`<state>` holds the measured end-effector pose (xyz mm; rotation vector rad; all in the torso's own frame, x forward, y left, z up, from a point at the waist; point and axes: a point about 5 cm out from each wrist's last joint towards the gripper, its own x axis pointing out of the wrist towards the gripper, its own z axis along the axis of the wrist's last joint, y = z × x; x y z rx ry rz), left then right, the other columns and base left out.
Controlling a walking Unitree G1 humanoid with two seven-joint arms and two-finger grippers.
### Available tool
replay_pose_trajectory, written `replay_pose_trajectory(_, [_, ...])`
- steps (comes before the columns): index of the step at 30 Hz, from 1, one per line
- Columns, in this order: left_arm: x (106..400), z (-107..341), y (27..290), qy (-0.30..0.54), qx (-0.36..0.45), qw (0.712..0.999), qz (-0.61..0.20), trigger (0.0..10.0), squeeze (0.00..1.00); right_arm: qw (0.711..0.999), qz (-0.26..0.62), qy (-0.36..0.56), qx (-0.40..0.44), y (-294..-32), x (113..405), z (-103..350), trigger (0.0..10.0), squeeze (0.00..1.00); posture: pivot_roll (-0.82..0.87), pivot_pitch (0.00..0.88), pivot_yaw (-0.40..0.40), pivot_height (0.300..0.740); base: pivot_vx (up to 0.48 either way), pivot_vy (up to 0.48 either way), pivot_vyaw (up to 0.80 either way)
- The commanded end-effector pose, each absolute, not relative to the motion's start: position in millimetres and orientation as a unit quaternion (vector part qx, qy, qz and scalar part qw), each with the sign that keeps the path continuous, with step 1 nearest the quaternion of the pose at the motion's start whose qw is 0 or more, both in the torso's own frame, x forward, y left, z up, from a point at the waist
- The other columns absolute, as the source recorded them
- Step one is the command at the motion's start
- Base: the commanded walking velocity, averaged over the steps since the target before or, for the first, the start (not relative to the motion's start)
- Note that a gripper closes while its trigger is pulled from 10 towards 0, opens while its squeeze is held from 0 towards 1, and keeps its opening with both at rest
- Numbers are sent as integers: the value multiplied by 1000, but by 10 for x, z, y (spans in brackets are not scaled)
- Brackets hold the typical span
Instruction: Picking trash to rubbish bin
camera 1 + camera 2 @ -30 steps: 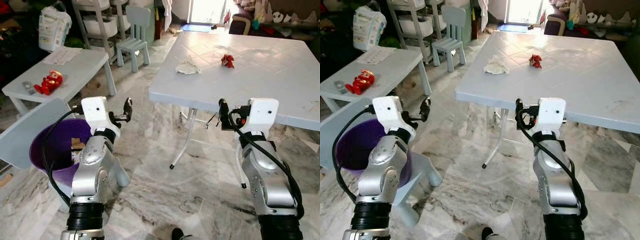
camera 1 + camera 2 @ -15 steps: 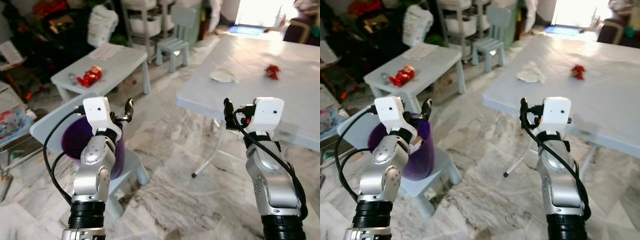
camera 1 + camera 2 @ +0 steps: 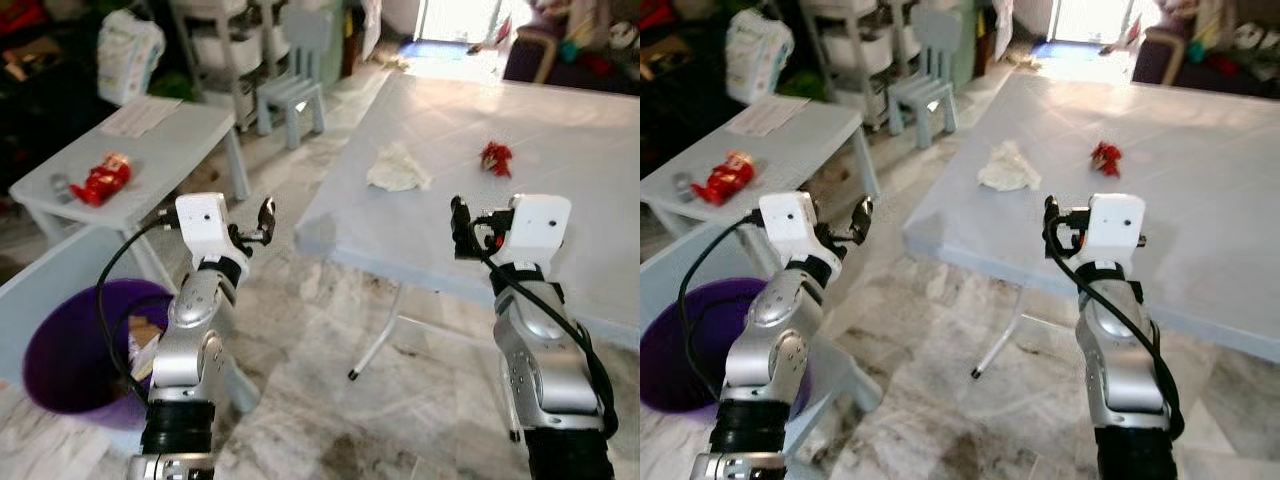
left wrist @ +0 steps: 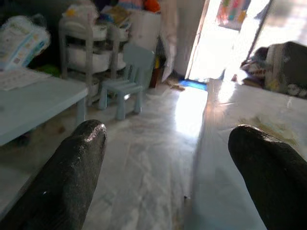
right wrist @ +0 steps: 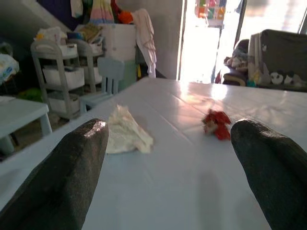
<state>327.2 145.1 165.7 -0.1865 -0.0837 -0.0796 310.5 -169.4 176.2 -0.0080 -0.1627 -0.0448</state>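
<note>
Crumpled white tissue (image 3: 397, 168) and red wrapper (image 3: 495, 157) lie on white table (image 3: 600, 150), beyond right gripper (image 3: 459, 228), fingers apart, empty. Left gripper (image 3: 263, 219) likewise spread. Eye views add purple bin (image 3: 75, 345), near left.

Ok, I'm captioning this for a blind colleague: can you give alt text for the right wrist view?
Between the right gripper's two open black fingers, a pale blue table holds a crumpled white tissue and a small red wrapper, apart from each other. Behind stand a small blue chair, white shelves and a bright doorway.

Small blue chair (image 3: 292, 62) by shelf unit (image 3: 215, 45); red toy (image 3: 103, 177) on low table (image 3: 150, 135); marble floor (image 3: 300, 330)
</note>
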Motion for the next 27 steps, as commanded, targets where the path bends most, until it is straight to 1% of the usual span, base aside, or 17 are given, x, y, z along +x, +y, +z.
replay_pose_trajectory(1, [3263,1666,1480,-44,-98,993,-38,10000,0,997,-19,-79,-7,-1680,3099,1759,10000,0,-30,76,7,740,0,0,-800])
replay_pose_trajectory(11, [3272,1678,1477,-46,-100,993,-36,10000,0,997,-20,-79,-11,-1687,3104,1761,10000,0,-33,75,7,740,0,0,-800])
replay_pose_trajectory(14, [3273,1673,1480,-44,-102,993,-36,10000,0,996,-18,-82,-16,-1685,3099,1767,10000,0,-33,74,7,740,0,0,-188])
replay_pose_trajectory(27, [3279,1664,1483,-40,-102,993,-35,10000,0,996,-17,-81,-17,-1682,3100,1766,10000,0,-35,75,6,740,0,-468,0])
